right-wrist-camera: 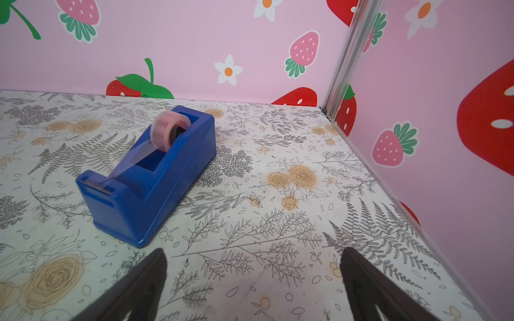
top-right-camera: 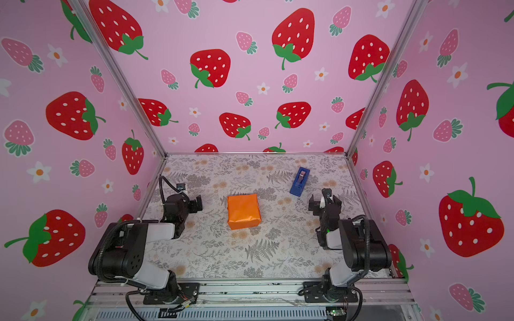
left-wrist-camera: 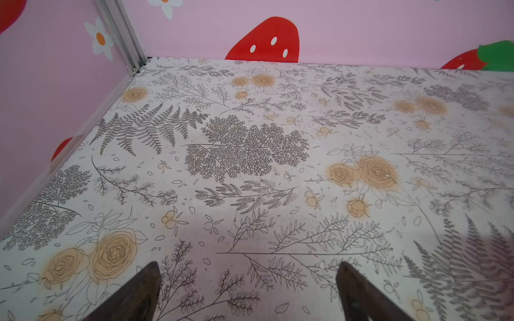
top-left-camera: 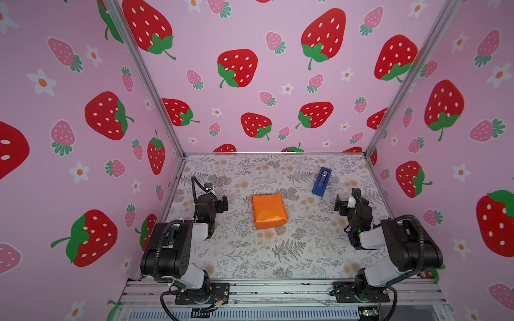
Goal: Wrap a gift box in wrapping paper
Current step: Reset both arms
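The orange wrapping paper (top-left-camera: 268,211) is sitting just below the centre of both top views (top-right-camera: 243,211), folded tight around a squarish shape and resting on the flowered tabletop (top-left-camera: 250,258). The gift box is lying hidden inside it, with none of its own surface showing. Glossy creases are running across the top face and along the lower edge of the parcel.

The left tool (top-left-camera: 224,204) is hovering to the left of the parcel, well apart from it. Its jaws are standing wide open with nothing between them. Its wrist view is showing only the two dark fingertips (left-wrist-camera: 150,280) over bare printed tabletop.

The right tool (top-left-camera: 340,204) is waiting to the right of the parcel, also well apart from it, with its jaws spread wide and holding nothing (right-wrist-camera: 253,266).

A blue tape dispenser (top-left-camera: 321,181) is standing in the upper right part of the tabletop, beyond the right tool and nearer the back wall. It is carrying a clear roll of tape (right-wrist-camera: 169,130), with a strip stretching down to its cutter. Nothing is lying between either tool and the parcel.

Pink walls (top-left-camera: 83,111) printed with strawberries are closing in the left, back and right sides, and a metal rail (top-left-camera: 278,289) is running along the lower edge, carrying both arm bases.
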Controlling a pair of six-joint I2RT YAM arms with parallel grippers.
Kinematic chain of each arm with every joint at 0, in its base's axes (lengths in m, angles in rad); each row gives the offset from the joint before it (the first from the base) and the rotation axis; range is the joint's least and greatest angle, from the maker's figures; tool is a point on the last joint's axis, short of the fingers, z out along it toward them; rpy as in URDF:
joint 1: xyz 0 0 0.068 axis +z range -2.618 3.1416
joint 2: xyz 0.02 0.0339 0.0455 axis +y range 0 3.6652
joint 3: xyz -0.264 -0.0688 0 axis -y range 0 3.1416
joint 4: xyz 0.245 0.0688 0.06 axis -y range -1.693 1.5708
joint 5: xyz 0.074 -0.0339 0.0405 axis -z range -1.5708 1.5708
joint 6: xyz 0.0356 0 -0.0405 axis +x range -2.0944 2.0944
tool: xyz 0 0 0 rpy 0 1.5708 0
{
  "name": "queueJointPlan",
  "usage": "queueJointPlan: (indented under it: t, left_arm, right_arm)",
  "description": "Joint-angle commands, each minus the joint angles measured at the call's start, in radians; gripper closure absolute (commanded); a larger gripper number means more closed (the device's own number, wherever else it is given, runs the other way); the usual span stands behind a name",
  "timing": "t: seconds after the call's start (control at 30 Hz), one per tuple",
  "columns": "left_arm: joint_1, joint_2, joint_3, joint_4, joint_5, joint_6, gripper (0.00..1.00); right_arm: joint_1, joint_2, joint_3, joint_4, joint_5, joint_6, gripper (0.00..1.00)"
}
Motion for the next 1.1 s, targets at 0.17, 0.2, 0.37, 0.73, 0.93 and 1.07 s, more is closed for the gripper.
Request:
queueJointPlan:
  t: [0.17,0.2,0.37,0.73,0.93,1.07]
  left_arm:
    - [0.007,0.002,0.004,0.033,0.027,0.004,0.01]
    - [0.013,0.001,0.006,0.028,0.038,0.002,0.01]
    - [0.041,0.005,0.014,0.015,0.099,-0.008,0.01]
    - [0.048,0.005,0.016,0.014,0.110,-0.011,0.01]
    - [0.046,0.005,0.016,0.012,0.107,-0.011,0.01]
    - [0.042,0.003,0.016,0.013,0.103,-0.010,0.01]
  right_arm:
    - [-0.001,-0.008,0.008,0.038,-0.004,-0.014,0.00]
    - [0.000,-0.008,0.008,0.038,-0.004,-0.014,0.00]
    - [0.000,-0.009,0.008,0.038,-0.004,-0.015,0.00]
    - [0.000,-0.008,0.008,0.036,-0.004,-0.014,0.00]
    - [0.001,0.000,0.015,0.033,-0.005,-0.015,0.00]
    - [0.001,-0.012,0.008,0.034,-0.005,-0.015,0.00]
